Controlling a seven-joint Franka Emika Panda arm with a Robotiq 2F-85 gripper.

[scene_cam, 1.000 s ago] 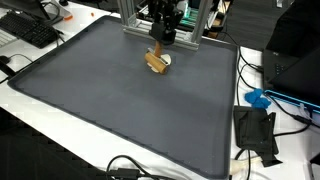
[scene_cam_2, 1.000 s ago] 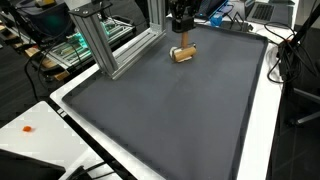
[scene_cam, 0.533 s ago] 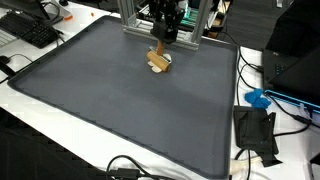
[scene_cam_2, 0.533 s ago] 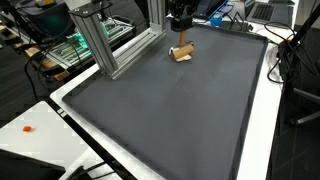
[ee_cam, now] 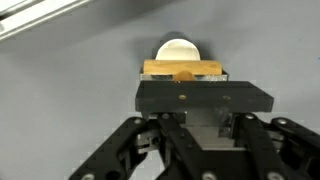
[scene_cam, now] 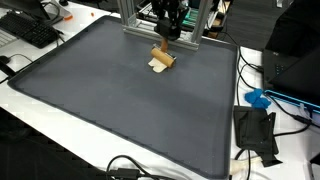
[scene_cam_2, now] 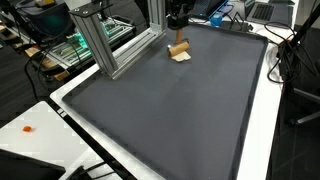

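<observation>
Tool (scene_cam: 166, 40) is clamped narrow on a wooden piece (scene_cam: 162, 60). The wrist view shows its tan roller out beyond the fingers, which hold its handle. The piece hangs straight below the tool, tilted in both exterior views (scene_cam_2: 180, 52). I can't tell whether its low end rests on the dark mat (scene_cam: 100, 100) or sits just clear of it.

A white round part (ee_cam: 178, 48) shows just past the piece on the far side of the tool. It doesn't belong to the piece but lies on the mat.

An aluminium frame (scene_cam_2: 100, 45) stands right behind and beside the tool. A keyboard (scene_cam: 30, 30) lies well off to one side on the worktop (scene_cam: 25, 120). A blue item (scene_cam: 258, 98) and a black box (scene_cam: 255, 130) sit well off the other way, past the mat edge.

Risks:
- The grip looks to be on the handle only, with most of the piece hanging below. A quick move could make it swing or pivot in the fingers and drop out.
- The tilt puts the weight off-centre, so slip is likelier.
- The frame is close. Moving back or sideways could knock the tool or the piece against a post.
- Dragging the piece low could shove the white part away.
</observation>
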